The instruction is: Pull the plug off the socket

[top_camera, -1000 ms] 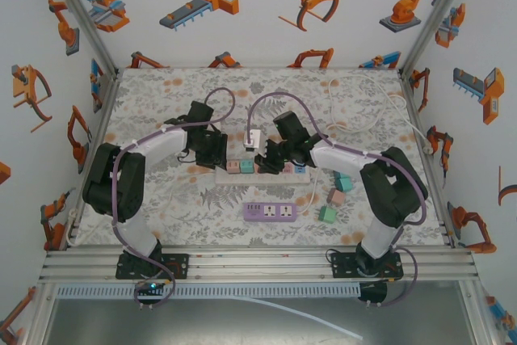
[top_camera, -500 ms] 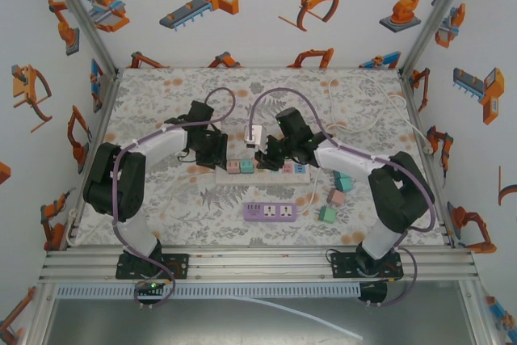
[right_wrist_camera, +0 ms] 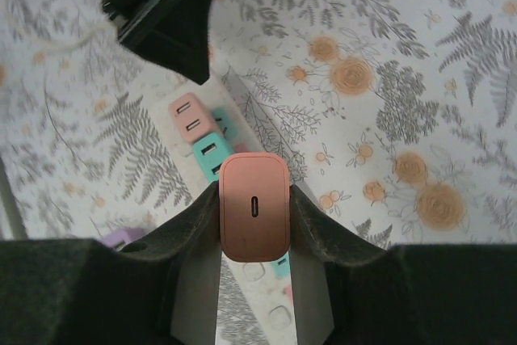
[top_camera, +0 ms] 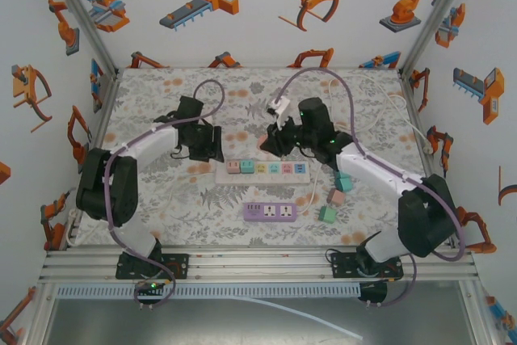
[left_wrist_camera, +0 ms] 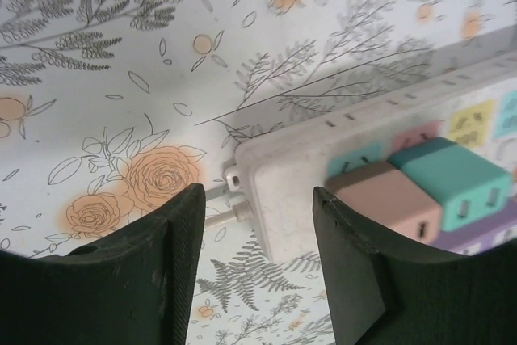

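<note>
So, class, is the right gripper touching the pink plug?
Touching. The right wrist view shows the pink plug pinched between both fingers of the right gripper.

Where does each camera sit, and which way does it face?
Top external: above and behind the bases, facing down onto the table; left arm and right arm show.
Left wrist: on the left arm's wrist, facing down past the open left gripper at the end of the white power strip.
Right wrist: on the right arm's wrist, facing down past the right gripper, shut on the pink plug.
Shared: all three show the white power strip.
</note>
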Controlling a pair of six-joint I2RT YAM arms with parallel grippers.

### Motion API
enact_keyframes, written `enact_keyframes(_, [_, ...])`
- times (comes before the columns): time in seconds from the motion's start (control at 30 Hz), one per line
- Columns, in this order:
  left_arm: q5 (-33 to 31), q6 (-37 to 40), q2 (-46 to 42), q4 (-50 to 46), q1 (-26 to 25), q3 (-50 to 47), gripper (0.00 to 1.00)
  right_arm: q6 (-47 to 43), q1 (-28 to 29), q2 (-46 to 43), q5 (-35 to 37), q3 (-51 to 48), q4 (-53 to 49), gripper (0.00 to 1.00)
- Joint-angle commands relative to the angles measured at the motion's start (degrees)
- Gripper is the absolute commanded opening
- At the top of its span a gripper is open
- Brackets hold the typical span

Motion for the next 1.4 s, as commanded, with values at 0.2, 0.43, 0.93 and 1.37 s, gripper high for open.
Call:
enact_keyframes(0.2, [15.61, -2.09, -16.99, 12.25, 0.27, -6.24, 0.55, 34.27, -13.26, -6.60, 5.04, -4.95, 3.33, 0.07])
enact_keyframes(0.43, [28.64, 2.99, -27.22, 18.93, -0.44, -12.16, 0.66, 43.44, -26.41, -10.64, 1.45, -14.89, 11.94, 0.09])
enact_keyframes(0.93, [32.13, 15.25, -38.85, 14.83, -5.67, -17.27, 0.97, 45.09, -44.44, -2.39, -5.96, -25.08, 17.64, 0.09])
enact_keyframes(1.37, [30.71, 17.19, -37.65, 11.59, -6.13, -16.02, 0.97, 41.48, -44.47, 9.12, -8.18, -25.86, 19.54, 0.22])
